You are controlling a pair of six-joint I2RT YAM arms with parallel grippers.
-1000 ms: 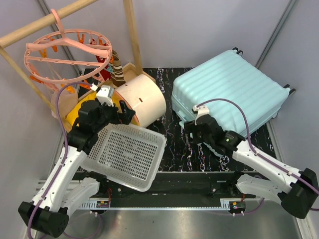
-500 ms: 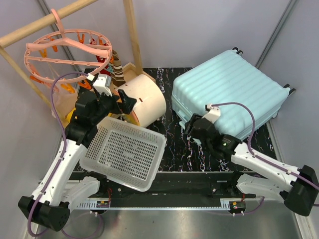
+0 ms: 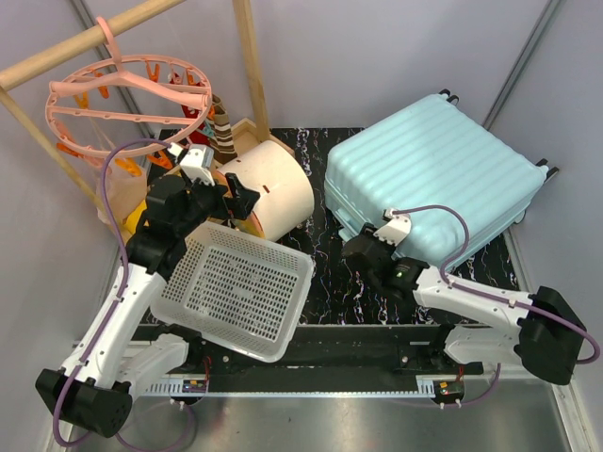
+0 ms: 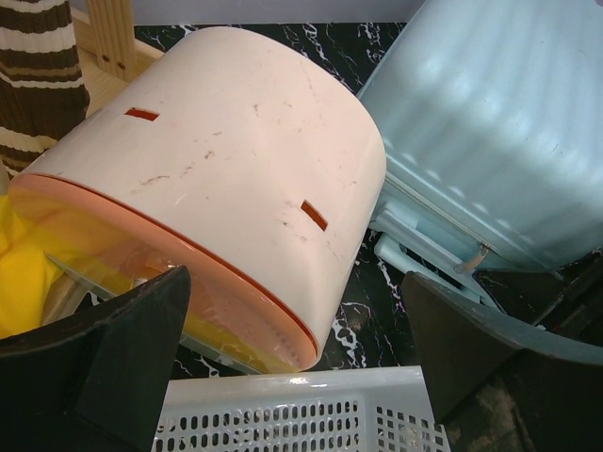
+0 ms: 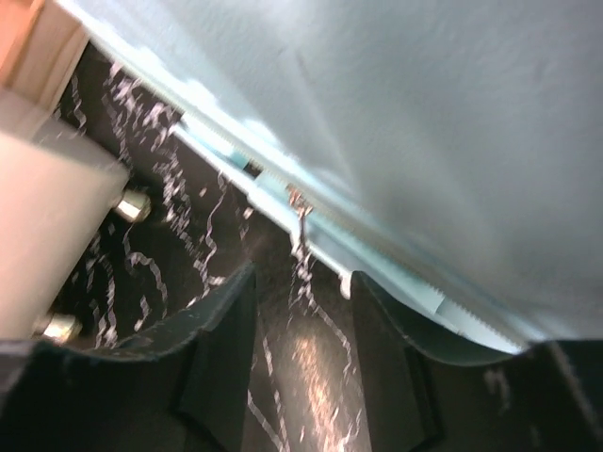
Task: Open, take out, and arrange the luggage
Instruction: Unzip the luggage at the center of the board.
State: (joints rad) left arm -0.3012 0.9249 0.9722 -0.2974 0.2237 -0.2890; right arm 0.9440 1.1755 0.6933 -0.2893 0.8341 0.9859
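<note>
The luggage [image 3: 433, 174] is laid flat and shut at the back right of the table [image 3: 325, 273]. The left gripper [image 4: 294, 282] is held wide open above the white basket [image 3: 236, 292] and the cream drawer box [image 3: 273, 188]. The right gripper [image 5: 297, 282] is parted a bit by the zip pull [image 5: 300, 218], seemingly empty, but that view's blurry.

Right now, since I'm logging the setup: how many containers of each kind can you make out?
Mint suitcase: 1
White perforated basket: 1
Cream-and-orange box: 1
Total: 3
</note>
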